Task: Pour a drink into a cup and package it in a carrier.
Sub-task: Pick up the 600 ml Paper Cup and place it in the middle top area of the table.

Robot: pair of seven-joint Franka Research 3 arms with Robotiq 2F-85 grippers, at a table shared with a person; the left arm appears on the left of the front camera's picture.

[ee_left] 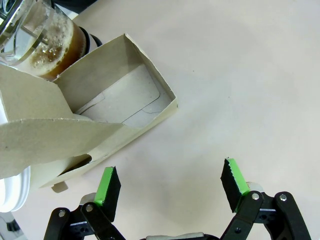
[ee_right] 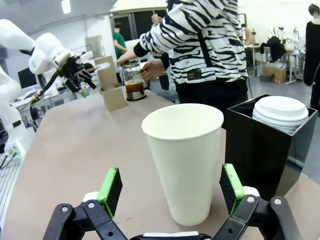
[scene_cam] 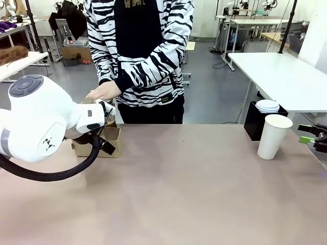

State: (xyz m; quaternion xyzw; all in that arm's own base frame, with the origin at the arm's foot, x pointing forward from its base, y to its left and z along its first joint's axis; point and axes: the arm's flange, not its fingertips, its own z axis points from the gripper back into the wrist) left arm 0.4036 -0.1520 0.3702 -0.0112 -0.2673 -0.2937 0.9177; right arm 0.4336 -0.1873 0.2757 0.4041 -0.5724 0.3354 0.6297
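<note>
The left gripper [ee_left: 170, 170] hangs spread wide over the table [ee_left: 250, 75], just beside the brown carrier [ee_left: 115, 100], gripping nothing. Behind the carrier stands the glass carafe [ee_left: 30, 25] with the dark drink [ee_left: 62, 47] low in it (a person's hand [scene_cam: 104, 92] is on it). On the right, the white cup [ee_right: 185, 160] stands upright near a black box [ee_right: 260, 145] of lids [ee_right: 280, 112]. The right gripper [ee_right: 170, 172] faces the cup, released, jaws wide and not touching it.

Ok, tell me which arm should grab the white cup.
Right. The right gripper is open and faces the cup close ahead; the left gripper hangs open by the carrier, across the table.
</note>
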